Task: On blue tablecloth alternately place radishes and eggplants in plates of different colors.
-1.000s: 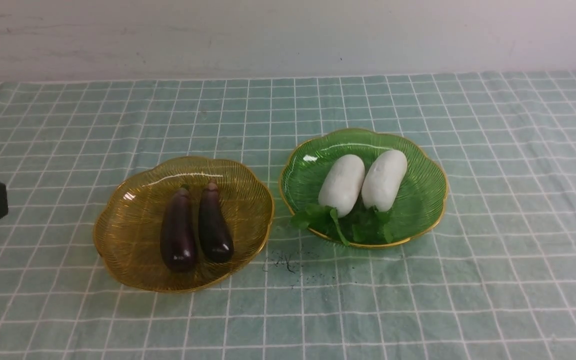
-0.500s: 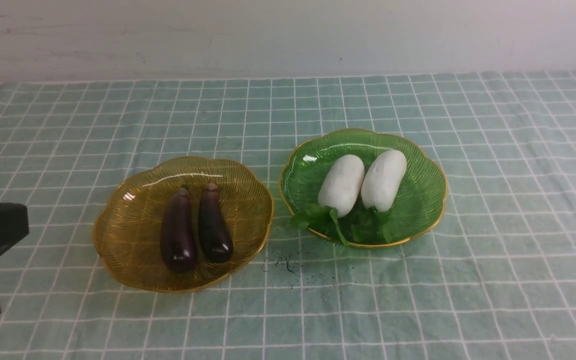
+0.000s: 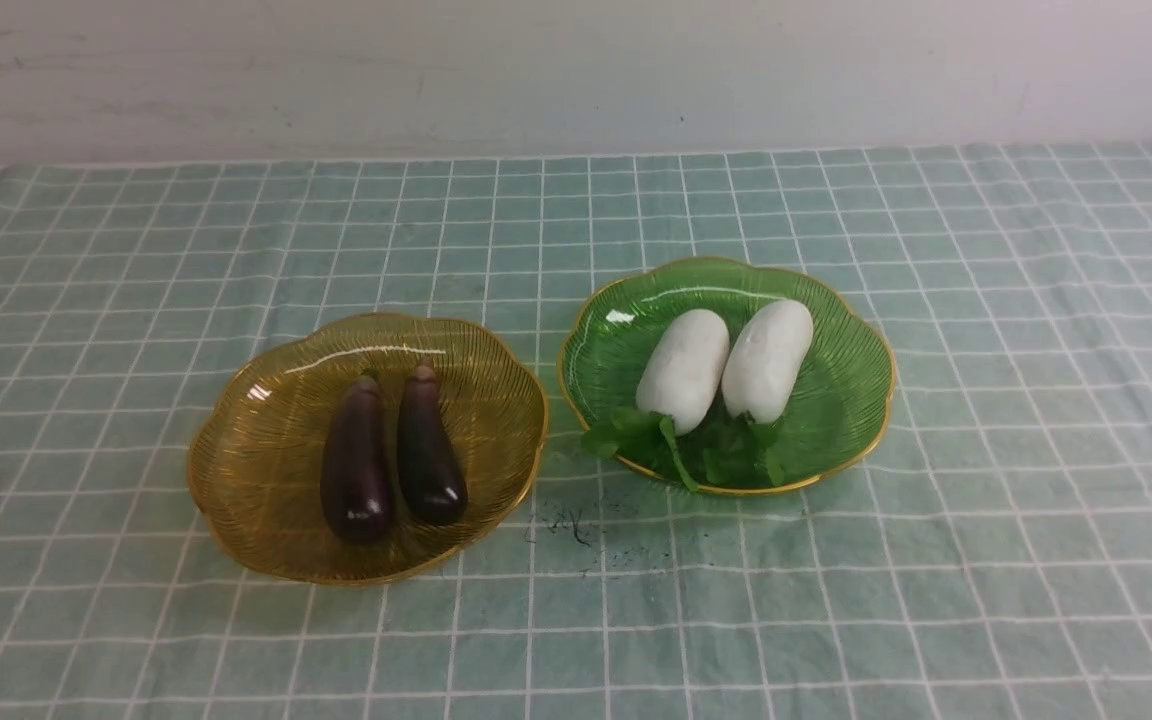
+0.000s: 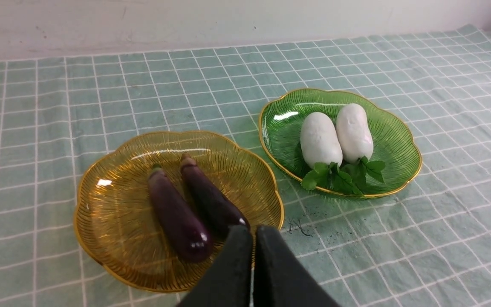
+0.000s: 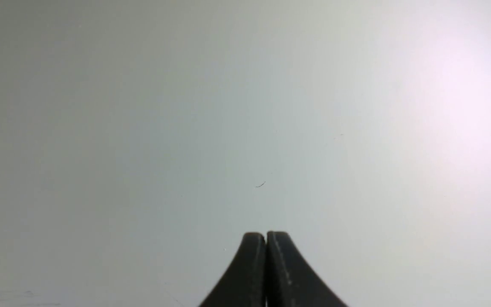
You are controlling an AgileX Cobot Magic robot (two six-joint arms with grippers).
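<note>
Purple-black and white are what I am counting first: two eggplants (image 3: pixel 357 470) (image 3: pixel 428 455) and two radishes (image 3: pixel 684 369) (image 3: pixel 768 357), plus two plates — one amber-yellow plate (image 3: pixel 236 470), one green plate (image 3: pixel 836 400). All of it is sitting on the blue tablecloth (image 3: pixel 986 560), roughly mid-cloth, with the amber plate lying nearer the cloth's left edge and the green one toward the right and a little closer to the far edge; the two rims are just beside each other without touching.

Both eggplants are lying side by side in the amber plate, stem ends pointing at the far edge. Both radishes are lying side by side and touching in the green plate, their green leaves (image 3: pixel 716 455) spilling toward the near rim. A dark smudge (image 3: pixel 571 525) is showing on the cloth between the plates, toward the near edge. A pale wall (image 3: pixel 576 70) is running behind the far edge.

I am seeing the left gripper (image 4: pixel 253 232) with its jaws pressed together, gripping nothing, hovering high above the table, left of the amber plate — only a black corner is peeking in at the cloth's left edge in the front view. The right gripper (image 5: pixel 266 235) is likewise fully closed and empty, facing a blank pale surface.
</note>
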